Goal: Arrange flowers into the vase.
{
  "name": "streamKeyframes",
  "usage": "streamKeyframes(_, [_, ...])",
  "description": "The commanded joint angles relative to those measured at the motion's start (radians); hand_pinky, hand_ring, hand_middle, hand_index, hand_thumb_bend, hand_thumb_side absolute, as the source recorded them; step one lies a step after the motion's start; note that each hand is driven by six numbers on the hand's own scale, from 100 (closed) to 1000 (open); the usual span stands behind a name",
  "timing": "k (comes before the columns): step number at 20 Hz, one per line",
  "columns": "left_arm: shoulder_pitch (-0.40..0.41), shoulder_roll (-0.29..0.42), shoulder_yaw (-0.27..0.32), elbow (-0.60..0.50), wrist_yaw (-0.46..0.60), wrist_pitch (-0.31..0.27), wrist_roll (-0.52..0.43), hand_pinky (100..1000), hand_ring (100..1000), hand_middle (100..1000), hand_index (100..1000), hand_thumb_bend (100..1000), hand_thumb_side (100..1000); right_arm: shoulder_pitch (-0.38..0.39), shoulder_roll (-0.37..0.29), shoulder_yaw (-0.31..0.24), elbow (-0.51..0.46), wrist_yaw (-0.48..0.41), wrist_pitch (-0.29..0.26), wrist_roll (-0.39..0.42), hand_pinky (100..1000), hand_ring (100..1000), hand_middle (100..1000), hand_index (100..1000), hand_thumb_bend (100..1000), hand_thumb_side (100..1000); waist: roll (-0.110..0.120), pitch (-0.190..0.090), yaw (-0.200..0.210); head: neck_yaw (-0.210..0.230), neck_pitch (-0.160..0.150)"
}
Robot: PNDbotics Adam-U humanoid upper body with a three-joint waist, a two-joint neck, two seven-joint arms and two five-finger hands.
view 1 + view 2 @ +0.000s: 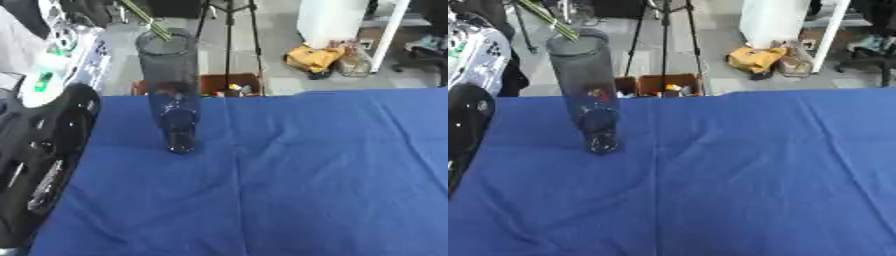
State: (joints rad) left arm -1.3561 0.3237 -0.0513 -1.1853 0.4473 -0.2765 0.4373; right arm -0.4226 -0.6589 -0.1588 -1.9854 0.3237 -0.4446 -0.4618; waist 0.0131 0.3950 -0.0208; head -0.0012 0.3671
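While the tall see-through vase (171,90) stands on the blue cloth (289,185) near the far left part of the table, green stems (147,20) stick out of its top and lean to the left. You can see the blue cloth through the glass, and the bottom of the vase looks dark. The cloth covers the whole table and has some soft folds in it. On the left side, a big black robot arm (39,155) with shiny silver bits comes in along the table's edge. It sits beside the vase but does not touch it. I cannot tell if the left hand is open or closed, because its fingers do not show. The right hand does not show in either view. Past the table, on the floor, are a brown box (229,84), the legs of a black stand (229,30) and a yellow bag (313,58).
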Motion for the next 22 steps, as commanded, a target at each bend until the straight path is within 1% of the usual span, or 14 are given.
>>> streamKeyframes(1, [-0.029,0.013,0.007,-0.004,-0.012,-0.010,-0.005,100,100,100,100,100,779,-0.013,-0.028,-0.005,-0.015,-0.001,-0.002,0.003,764,829,799,844,100,811,0.012,-0.004,-0.003,0.003,-0.017])
streamKeyframes(5, [-0.033,0.015,0.010,0.012,-0.021,-0.019,-0.008,100,100,100,100,100,780,-0.017,-0.027,-0.005,-0.015,-0.001,-0.002,0.004,765,829,798,844,100,810,0.015,0.003,-0.008,0.011,-0.027])
streamKeyframes(6, [-0.036,0.016,0.011,0.018,-0.025,-0.021,-0.009,100,100,100,100,100,756,-0.017,-0.027,-0.005,-0.015,-0.001,-0.003,0.004,765,829,798,844,100,798,0.015,0.005,-0.009,0.013,-0.030])
streamKeyframes(7, [-0.038,0.018,0.011,0.023,-0.028,-0.023,-0.010,100,100,100,100,100,780,-0.017,-0.027,-0.005,-0.015,0.000,-0.003,0.004,765,830,798,844,100,812,0.016,0.007,-0.010,0.016,-0.032])
streamKeyframes(15, [-0.063,0.026,0.017,0.081,-0.035,-0.021,-0.018,100,100,100,100,100,786,-0.014,-0.026,-0.007,-0.015,0.006,-0.001,0.003,767,830,797,843,100,815,0.028,0.023,-0.018,0.033,-0.045])
streamKeyframes(22, [-0.079,0.033,0.021,0.121,-0.058,-0.024,-0.017,100,100,100,100,100,785,-0.011,-0.025,-0.009,-0.015,0.010,-0.001,0.000,767,830,796,843,100,816,0.031,0.029,-0.026,0.044,-0.048])
